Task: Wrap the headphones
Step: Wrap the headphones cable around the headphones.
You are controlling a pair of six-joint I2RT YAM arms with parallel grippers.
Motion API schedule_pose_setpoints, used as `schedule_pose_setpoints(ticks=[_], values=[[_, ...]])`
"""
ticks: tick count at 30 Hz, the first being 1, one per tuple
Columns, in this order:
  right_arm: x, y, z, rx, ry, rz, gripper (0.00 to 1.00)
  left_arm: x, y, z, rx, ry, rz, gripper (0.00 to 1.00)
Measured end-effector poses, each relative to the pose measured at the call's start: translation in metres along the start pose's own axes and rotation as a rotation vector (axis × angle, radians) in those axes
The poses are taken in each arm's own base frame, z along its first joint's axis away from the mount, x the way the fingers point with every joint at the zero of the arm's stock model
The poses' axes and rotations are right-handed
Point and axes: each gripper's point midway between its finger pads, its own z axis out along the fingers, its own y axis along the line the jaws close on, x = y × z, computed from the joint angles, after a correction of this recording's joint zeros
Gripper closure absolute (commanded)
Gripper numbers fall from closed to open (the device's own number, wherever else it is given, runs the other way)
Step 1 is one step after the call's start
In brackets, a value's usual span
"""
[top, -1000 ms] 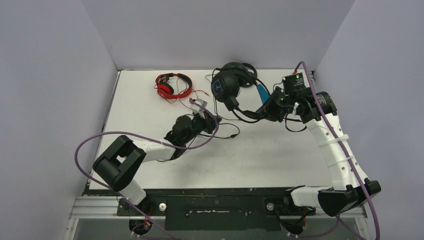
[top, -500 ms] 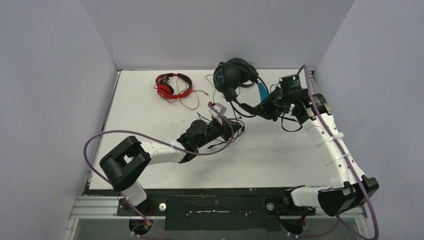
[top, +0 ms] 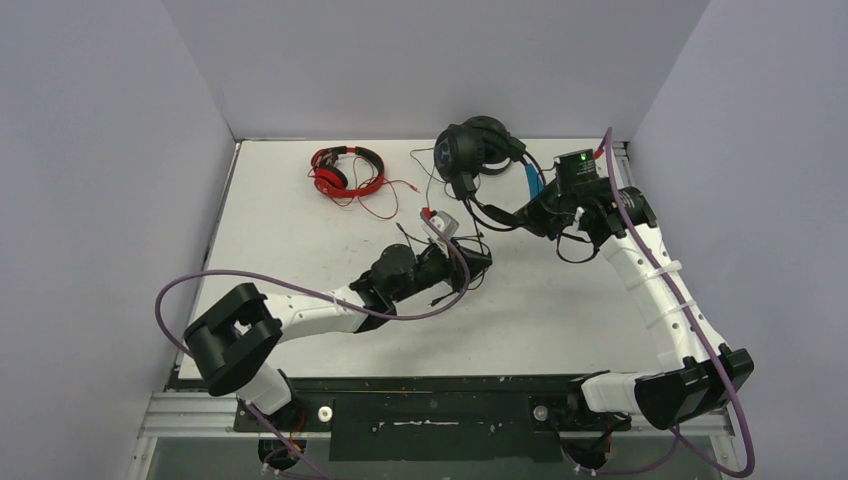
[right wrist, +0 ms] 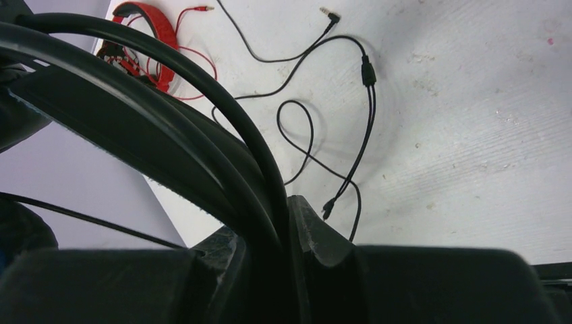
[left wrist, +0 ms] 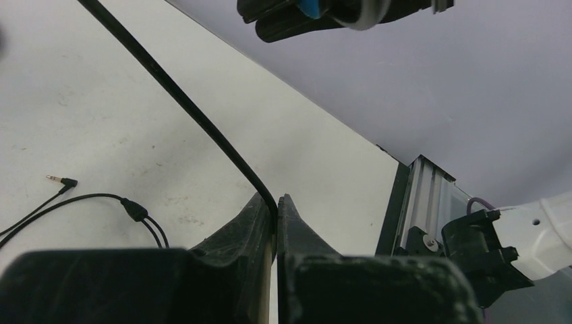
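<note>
The red headphones (top: 345, 170) lie at the back left with their red cord spread beside them; they also show in the right wrist view (right wrist: 145, 40). My right gripper (top: 526, 213) is shut on the headband (right wrist: 202, 128) of the black headphones (top: 475, 148), whose ear cups hang to its left. A bright blue headband (top: 530, 182) shows just behind that gripper. My left gripper (top: 478, 262) is shut on a thin black cable (left wrist: 182, 101) that runs taut up toward the black headphones.
Loose black cable with a splitter (right wrist: 367, 71) and a jack plug (left wrist: 64, 181) lies on the white table (top: 560, 320) under my left gripper. Grey walls close in the left, back and right sides. A purple hose loops off each arm.
My left gripper has moved right and toward the near side, pulling the black cable with it. My right gripper has shifted the black headphones a little toward the back.
</note>
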Motion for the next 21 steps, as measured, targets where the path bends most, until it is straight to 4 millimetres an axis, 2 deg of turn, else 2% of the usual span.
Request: schedule_pose_setpoints(ticks=[9,14,21], values=[[-0.021,-0.016,0.009,0.069,-0.124,-0.041,1.00,-0.020,-0.029,-0.012,0.084,-0.004,-0.067,0.95],[-0.033,-0.033,0.009,0.130,-0.204,-0.074,1.00,-0.029,-0.041,-0.021,0.114,0.001,-0.105,0.95],[-0.048,-0.049,0.005,0.215,-0.310,-0.148,1.00,-0.014,-0.038,-0.028,0.064,0.122,-0.139,0.96]])
